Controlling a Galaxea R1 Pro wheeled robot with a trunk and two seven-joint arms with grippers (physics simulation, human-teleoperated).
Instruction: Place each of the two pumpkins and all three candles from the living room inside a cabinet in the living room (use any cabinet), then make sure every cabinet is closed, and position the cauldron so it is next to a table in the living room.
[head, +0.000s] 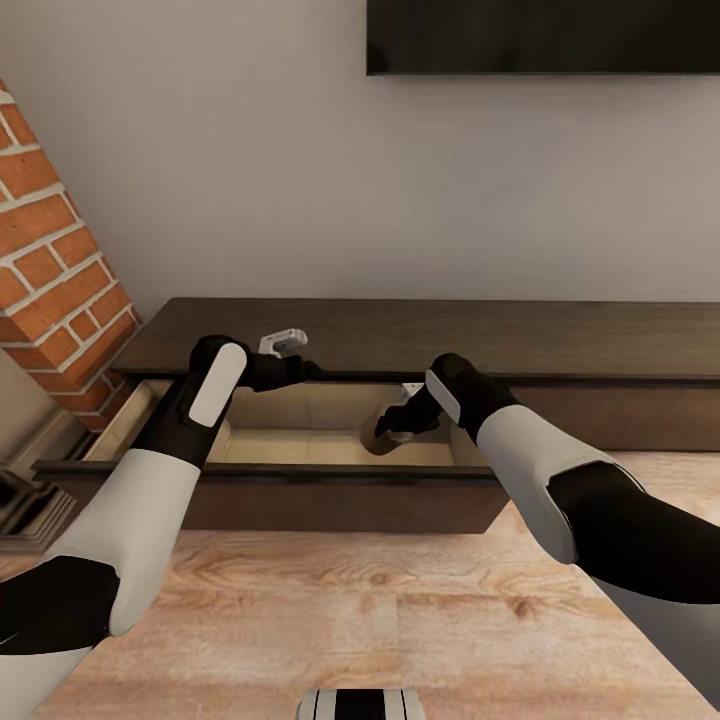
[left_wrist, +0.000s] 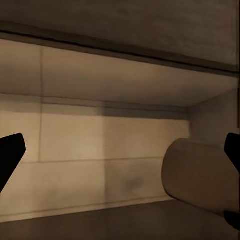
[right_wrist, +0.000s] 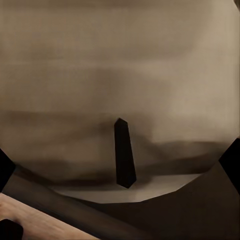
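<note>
The cabinet (head: 420, 340) is a long low dark-brown console with its left drawer (head: 330, 445) pulled out, pale wood inside. My right gripper (head: 392, 428) reaches down into that drawer and is shut on a tan candle (head: 374, 441), which is tilted over the drawer floor. In the right wrist view the candle (right_wrist: 120, 75) is pressed close against the camera, with dark fingertips (right_wrist: 231, 162) at the edges. My left gripper (head: 305, 369) hovers open and empty over the drawer's back left. In the left wrist view the same candle (left_wrist: 197, 180) lies beside one of its fingers (left_wrist: 233, 147).
A brick column (head: 55, 260) stands left of the cabinet. A dark TV (head: 540, 35) hangs on the wall above. Wooden floor (head: 360, 610) lies between me and the drawer front (head: 330, 500). The cabinet's right drawer fronts (head: 620, 415) are closed.
</note>
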